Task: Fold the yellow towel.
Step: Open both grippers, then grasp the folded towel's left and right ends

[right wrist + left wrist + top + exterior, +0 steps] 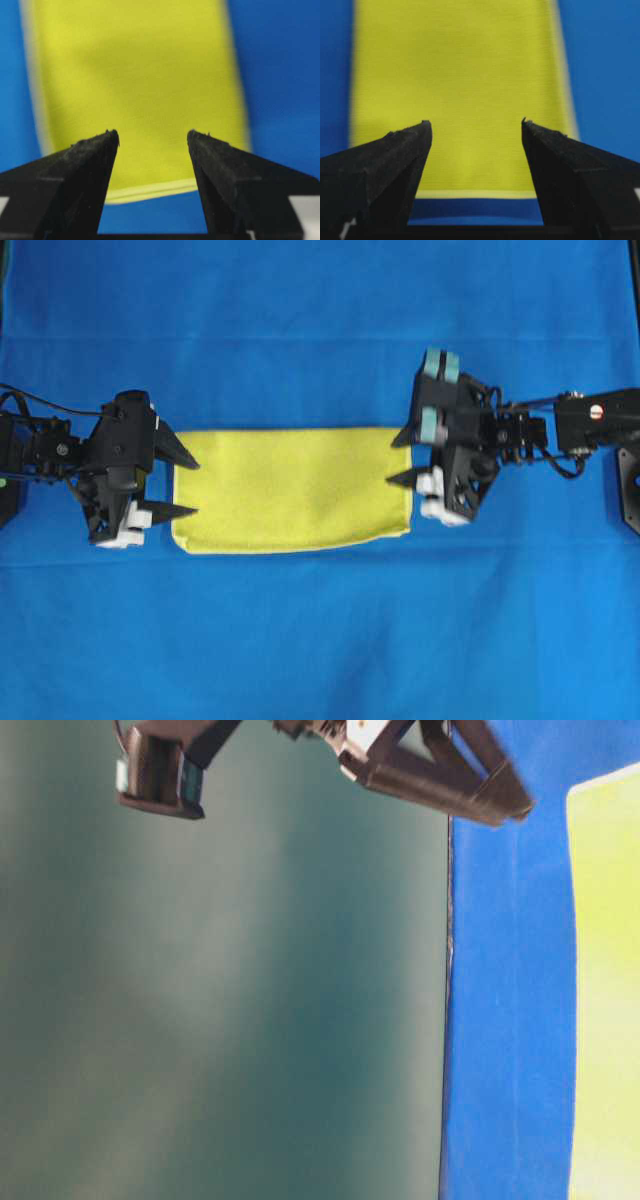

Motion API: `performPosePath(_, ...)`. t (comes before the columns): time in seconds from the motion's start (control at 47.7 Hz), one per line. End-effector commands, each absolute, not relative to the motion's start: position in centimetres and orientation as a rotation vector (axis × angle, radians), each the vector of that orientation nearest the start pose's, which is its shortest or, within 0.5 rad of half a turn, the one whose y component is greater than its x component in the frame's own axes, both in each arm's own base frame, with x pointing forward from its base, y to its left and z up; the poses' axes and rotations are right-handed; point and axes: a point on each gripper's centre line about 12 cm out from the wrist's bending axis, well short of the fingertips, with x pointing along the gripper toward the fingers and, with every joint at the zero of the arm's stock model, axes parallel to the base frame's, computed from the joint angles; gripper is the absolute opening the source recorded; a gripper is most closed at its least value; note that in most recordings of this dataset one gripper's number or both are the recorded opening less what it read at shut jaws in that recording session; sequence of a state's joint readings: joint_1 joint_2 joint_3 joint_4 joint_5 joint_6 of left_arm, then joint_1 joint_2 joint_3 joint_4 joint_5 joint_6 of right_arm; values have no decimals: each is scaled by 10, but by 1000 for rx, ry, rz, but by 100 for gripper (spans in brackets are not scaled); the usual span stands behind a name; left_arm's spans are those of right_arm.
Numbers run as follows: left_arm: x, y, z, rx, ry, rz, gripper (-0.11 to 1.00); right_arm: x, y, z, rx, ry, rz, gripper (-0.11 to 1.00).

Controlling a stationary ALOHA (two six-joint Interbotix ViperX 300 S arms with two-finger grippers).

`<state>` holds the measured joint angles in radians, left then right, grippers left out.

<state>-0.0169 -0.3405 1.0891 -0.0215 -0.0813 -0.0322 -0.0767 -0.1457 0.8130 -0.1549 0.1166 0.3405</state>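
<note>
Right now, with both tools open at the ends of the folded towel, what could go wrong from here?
1. The left tool hangs open right at the yellow towel's short edge; pulling away low might catch the hem and undo the fold.
2. The right tool's lower tip overlaps that end; it could drag the cloth.
3. The right end looks slightly uneven, so a second fold may come out skewed.

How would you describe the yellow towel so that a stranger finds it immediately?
Look at the blue cloth covering the table; in its middle, between the left gripper and the right gripper, lies the yellow towel. It lies flat as a wide rectangle and is the only yellow thing there.
</note>
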Motion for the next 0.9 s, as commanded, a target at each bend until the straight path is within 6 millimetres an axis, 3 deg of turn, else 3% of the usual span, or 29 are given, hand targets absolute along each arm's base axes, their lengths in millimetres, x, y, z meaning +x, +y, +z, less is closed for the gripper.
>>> performPosePath(0.0, 271, 10, 154, -45, 660, 49, 69, 337, -43, 163, 205, 764, -198, 61)
performPosePath(0.398, 267, 56, 112, -43, 794, 183, 68, 337, -74, 115, 236, 868, -280, 61)
performPosePath(0.587, 266, 59, 102, -50, 820, 192, 65, 336, -77, 106, 242, 892, -289, 61)
performPosePath(0.776, 265, 56, 101, -48, 835, 180, 49, 337, -77, 107, 240, 891, -287, 58)
performPosePath(0.881, 267, 53, 101, -42, 846, 166, 31, 337, -76, 107, 237, 891, -285, 40)
